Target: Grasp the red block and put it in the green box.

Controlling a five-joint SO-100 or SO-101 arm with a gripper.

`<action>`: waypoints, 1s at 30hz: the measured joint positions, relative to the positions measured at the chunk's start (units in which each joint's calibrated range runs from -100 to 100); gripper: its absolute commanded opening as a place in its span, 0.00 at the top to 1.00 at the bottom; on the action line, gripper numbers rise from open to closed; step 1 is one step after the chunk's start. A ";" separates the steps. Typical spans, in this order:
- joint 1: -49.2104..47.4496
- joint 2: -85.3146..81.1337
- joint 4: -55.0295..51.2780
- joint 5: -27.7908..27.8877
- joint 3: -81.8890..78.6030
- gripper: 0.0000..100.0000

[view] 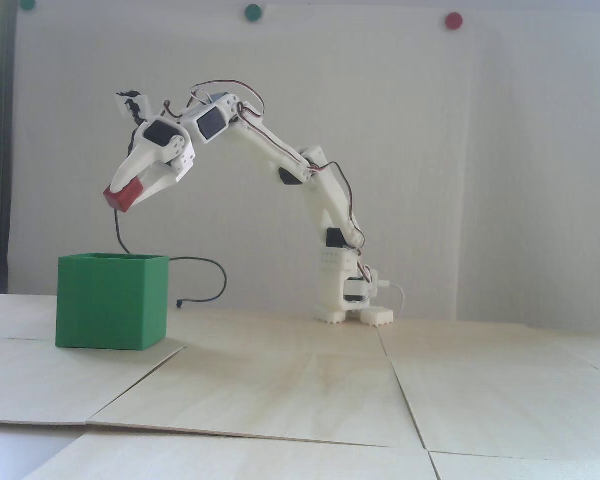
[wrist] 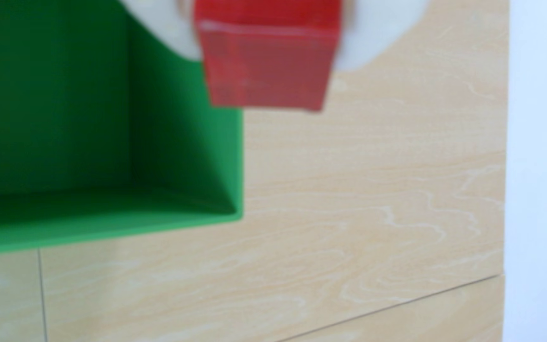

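The jaws are clenched on the red block (view: 124, 196), which hangs in the air in the left-centre of the fixed view, clear above the green box (view: 112, 301) and not touching it. The white arm (view: 300, 165) arches leftward from its base at centre frame so that the gripper (view: 130, 192) points down and left — a posture that keeps the block's lower end free for a drop. The block is held by its sides, with the finger (wrist: 377, 36) visible as a white blur on either flank at the top of the wrist view, and protrudes past the tips. In the wrist view the block (wrist: 265, 59) overlaps the right wall of the box (wrist: 183, 148), whose open cavity fills the upper left of the frame; the bare desk (wrist: 364, 213) fills the rest. Judged from both views, the carry is nearly complete, but the block appears to sit near the wall line rather than over the cavity centre — release here risks a strike on the rim. A dark cable (view: 200, 280) loops behind the box, apparently clear of the opening.
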State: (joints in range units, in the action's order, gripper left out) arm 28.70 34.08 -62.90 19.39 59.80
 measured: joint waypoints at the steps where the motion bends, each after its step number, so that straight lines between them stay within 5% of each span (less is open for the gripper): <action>1: 0.00 0.08 0.00 0.00 0.00 0.96; 7: 0.00 0.08 0.00 0.00 0.00 0.72; 10: 0.00 0.08 -1.75 -0.05 0.00 0.79; 14: 0.00 0.08 -6.91 -0.05 0.00 1.00; 30: -4.81 0.00 -34.03 3.70 0.09 0.98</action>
State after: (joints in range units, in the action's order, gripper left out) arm 23.88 34.08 -96.92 23.09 59.89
